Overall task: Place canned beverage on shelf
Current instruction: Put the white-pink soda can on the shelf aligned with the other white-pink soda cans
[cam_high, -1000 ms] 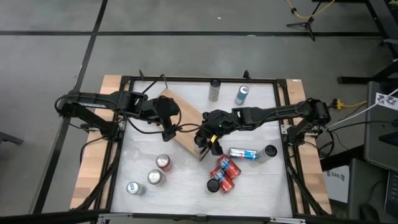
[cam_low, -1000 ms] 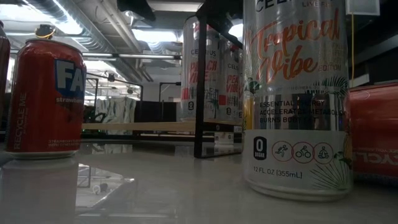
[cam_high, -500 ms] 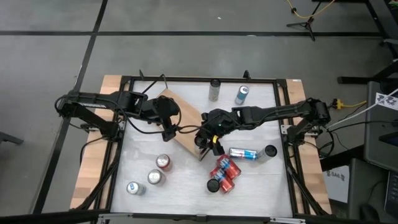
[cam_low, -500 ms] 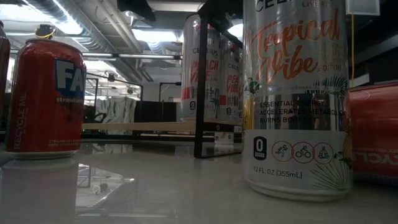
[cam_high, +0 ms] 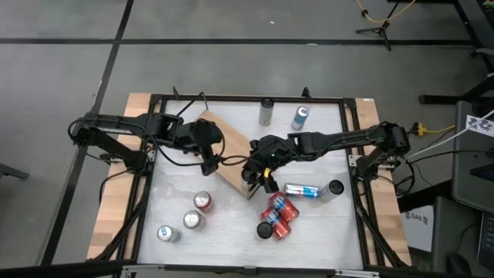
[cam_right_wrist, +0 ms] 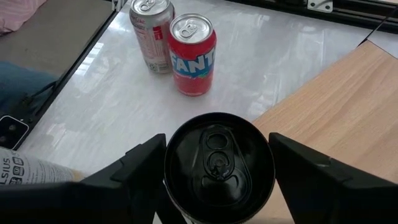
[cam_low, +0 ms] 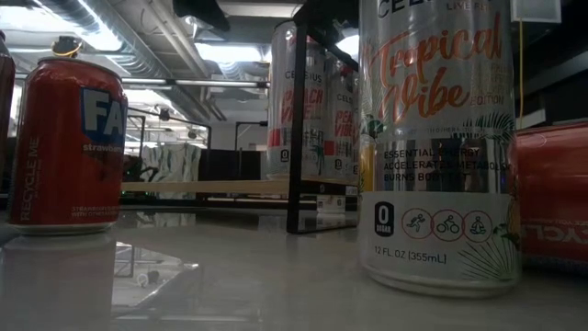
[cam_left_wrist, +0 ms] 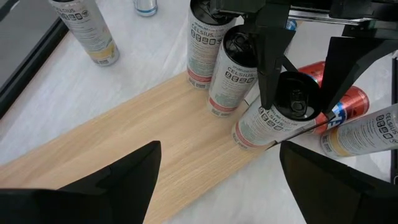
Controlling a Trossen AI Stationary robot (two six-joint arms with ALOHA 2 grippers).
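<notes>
1. The right tool (cam_right_wrist: 217, 186) has its two dark fingers (cam_right_wrist: 134, 171) on either side of a black-topped cylindrical can (cam_right_wrist: 219, 163).
2. A red Fanta can (cam_right_wrist: 193, 55) and a pale slim can (cam_right_wrist: 152, 32) stand touching, beyond the tool on the white desk (cam_right_wrist: 112, 106).
3. The light-wood shelf board (cam_right_wrist: 336, 112) lies just beside the tool.

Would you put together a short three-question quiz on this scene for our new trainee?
1. True or false: the left tool holds a can.
2. Which tool is set around the black-topped can at the shelf edge? A left, B right.
3. Fill in: the red Fanta can stands on the white ___.
Key: 1 false, it is open and empty; 2 B, the right tool; 3 tabletop.
</notes>
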